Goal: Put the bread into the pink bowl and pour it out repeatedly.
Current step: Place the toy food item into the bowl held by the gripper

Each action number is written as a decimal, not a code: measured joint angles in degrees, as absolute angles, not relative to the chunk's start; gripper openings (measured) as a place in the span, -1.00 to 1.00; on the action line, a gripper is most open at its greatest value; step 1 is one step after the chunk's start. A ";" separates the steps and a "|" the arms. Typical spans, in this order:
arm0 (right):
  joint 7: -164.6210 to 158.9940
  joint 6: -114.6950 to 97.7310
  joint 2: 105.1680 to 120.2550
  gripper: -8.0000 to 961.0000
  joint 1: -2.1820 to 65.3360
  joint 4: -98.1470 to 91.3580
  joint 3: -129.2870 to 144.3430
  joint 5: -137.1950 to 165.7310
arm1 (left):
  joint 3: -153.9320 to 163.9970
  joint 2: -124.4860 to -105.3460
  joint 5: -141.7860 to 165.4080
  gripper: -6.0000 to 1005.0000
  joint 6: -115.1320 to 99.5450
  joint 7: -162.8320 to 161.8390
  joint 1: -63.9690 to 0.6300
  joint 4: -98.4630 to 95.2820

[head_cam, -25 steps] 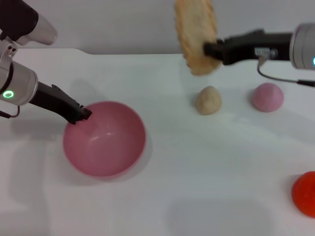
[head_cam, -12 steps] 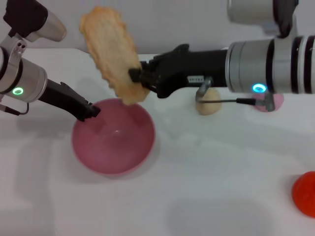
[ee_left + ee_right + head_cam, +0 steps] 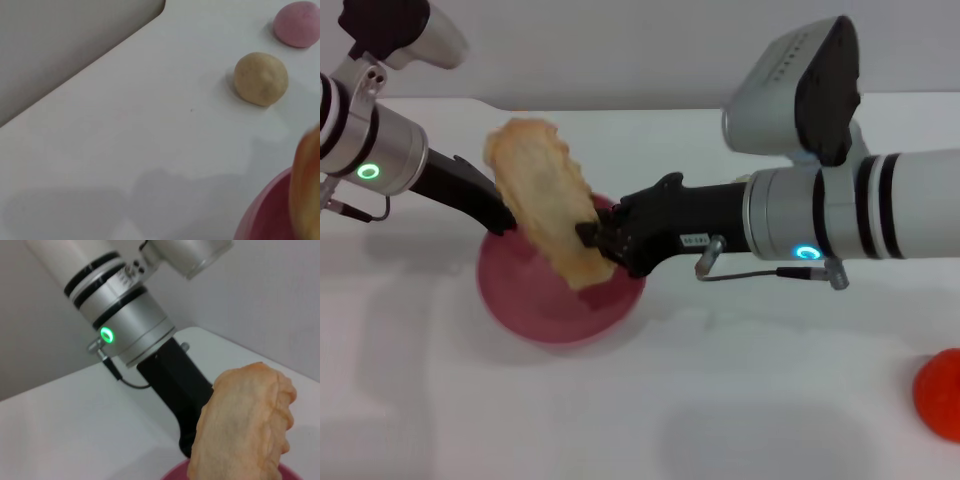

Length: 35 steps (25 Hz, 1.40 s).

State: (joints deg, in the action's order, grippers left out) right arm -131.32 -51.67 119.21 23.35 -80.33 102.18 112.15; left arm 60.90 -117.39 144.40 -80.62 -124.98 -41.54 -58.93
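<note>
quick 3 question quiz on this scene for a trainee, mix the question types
1. True or false: the bread already lies flat inside the pink bowl.
2. Which hand grips the bread: A) left hand B) right hand C) neither?
3. Fill in: the left hand holds the bowl's ____.

Key: 1 false, it is held tilted over the bowl. 2 B. 3 rim.

We see a white table (image 3: 740, 400) with a red object (image 3: 940, 395) at its right edge. On the table a beige lump (image 3: 261, 78) lies near a pink dome (image 3: 299, 23), not touching it.
</note>
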 joint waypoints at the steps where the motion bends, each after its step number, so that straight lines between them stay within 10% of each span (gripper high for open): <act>1: -131.24 -51.58 119.18 -0.75 23.45 -80.14 102.38 112.16 | 60.90 -117.39 144.40 -0.88 -80.63 -124.98 -41.66 -58.87; 10: -129.88 -51.96 119.00 -0.69 24.06 -79.98 103.09 113.27 | 60.90 -117.41 144.40 -0.88 -80.58 -124.98 -41.92 -58.42; 21: -129.87 -53.15 119.00 0.18 23.88 -80.34 103.25 113.91 | 60.44 -117.30 145.66 -0.88 -79.51 -124.99 -41.83 -58.35; 35: -129.85 -56.63 119.13 0.19 21.67 -84.85 101.19 115.95 | 60.28 -116.98 146.44 -0.88 -78.01 -125.64 -41.85 -58.36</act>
State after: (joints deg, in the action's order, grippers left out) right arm -129.85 -56.63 119.13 21.67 -84.85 101.19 115.95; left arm 60.28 -116.98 146.44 -78.01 -125.64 -41.85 -58.36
